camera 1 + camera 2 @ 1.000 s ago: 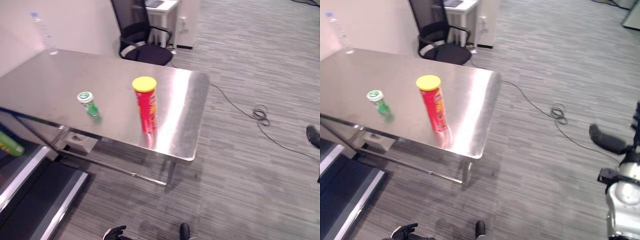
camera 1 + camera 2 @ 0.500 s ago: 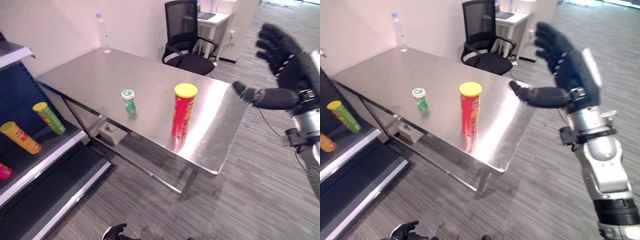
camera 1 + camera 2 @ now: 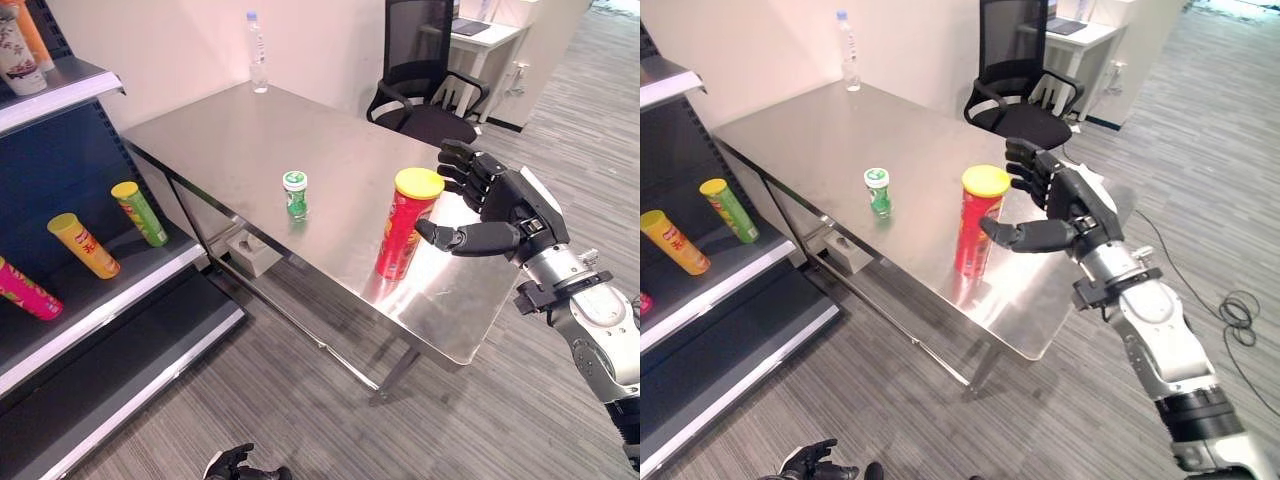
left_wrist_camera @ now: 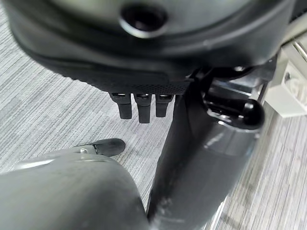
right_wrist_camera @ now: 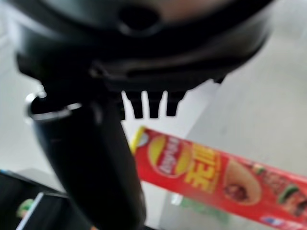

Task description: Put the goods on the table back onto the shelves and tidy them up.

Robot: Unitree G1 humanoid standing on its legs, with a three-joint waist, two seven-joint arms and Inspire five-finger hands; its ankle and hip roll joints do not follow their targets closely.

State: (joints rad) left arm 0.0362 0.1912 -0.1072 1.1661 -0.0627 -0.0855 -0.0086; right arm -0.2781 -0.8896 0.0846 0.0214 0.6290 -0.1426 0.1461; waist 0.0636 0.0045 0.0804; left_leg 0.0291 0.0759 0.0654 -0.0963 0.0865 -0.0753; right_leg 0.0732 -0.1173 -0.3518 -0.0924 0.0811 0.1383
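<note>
The red chip can (image 3: 403,224) with its yellow lid stands upright near the front corner of the steel desk (image 3: 230,135), and a small green bottle (image 3: 295,194) stands a little further in, well apart from it. The right hand (image 3: 495,205) hangs just beside the can's upper half, fingers spread and thumb stretched toward it, holding nothing and not quite touching. To my eye the job here is to close round that can cleanly: bring the palm in level with the upper body, not the lid, and wrap thumb and fingers from opposite sides so the tall can does not tip toward the desk edge. The shelves (image 3: 95,320) to the robot's left already carry several cans standing upright. The left hand (image 3: 235,465) hangs low, its fingers straight in its own wrist view.
</note>
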